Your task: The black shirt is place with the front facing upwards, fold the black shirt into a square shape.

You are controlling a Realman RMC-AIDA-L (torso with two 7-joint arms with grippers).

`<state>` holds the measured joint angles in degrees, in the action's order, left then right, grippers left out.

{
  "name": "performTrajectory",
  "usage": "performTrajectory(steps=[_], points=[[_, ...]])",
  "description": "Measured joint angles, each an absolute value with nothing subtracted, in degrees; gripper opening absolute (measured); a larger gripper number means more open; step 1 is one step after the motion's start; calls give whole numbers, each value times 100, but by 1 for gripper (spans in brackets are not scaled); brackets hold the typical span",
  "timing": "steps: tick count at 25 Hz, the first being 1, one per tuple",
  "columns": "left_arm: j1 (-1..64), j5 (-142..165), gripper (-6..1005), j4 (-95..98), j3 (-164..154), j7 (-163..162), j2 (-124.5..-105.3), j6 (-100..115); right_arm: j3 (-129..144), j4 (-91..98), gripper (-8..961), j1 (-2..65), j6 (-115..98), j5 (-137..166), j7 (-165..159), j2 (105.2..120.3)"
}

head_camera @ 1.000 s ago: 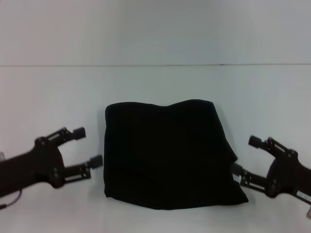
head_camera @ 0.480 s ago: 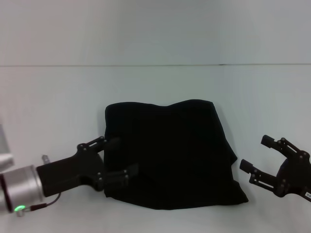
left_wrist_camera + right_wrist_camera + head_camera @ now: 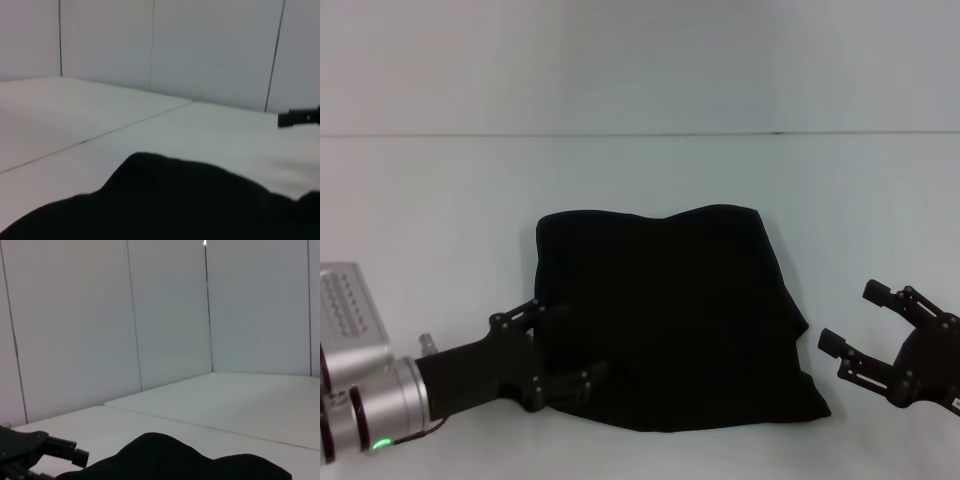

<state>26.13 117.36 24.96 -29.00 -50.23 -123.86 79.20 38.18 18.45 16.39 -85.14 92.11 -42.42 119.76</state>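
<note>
The black shirt point(image 3: 670, 310) lies folded into a rough square in the middle of the white table, with a plain black face up. My left gripper point(image 3: 576, 342) reaches in from the lower left and is open, its two fingers spread over the shirt's front left corner. My right gripper point(image 3: 850, 316) hovers open to the right of the shirt, a short gap away from its edge. In the left wrist view the shirt point(image 3: 190, 200) fills the lower part. The right wrist view shows the shirt point(image 3: 175, 460) low down, with the left gripper point(image 3: 47, 449) beside it.
The white table point(image 3: 440, 200) carries on past a seam to a pale wall behind. The left arm's silver wrist segment point(image 3: 365, 420) sits at the lower left corner. A dark finger of the other arm point(image 3: 299, 117) shows in the left wrist view.
The left gripper has swung from left of the shirt in to its front left corner, staying open. The right gripper has drawn back to the right, away from the shirt's edge.
</note>
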Motion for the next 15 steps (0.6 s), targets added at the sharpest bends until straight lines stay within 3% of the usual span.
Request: performTrajectory(steps=[15], points=[[2304,11558,907,2540,-2867,-4525,-12361,8026,3770,1871,938,1616,-8564,9184,-4268,11961]])
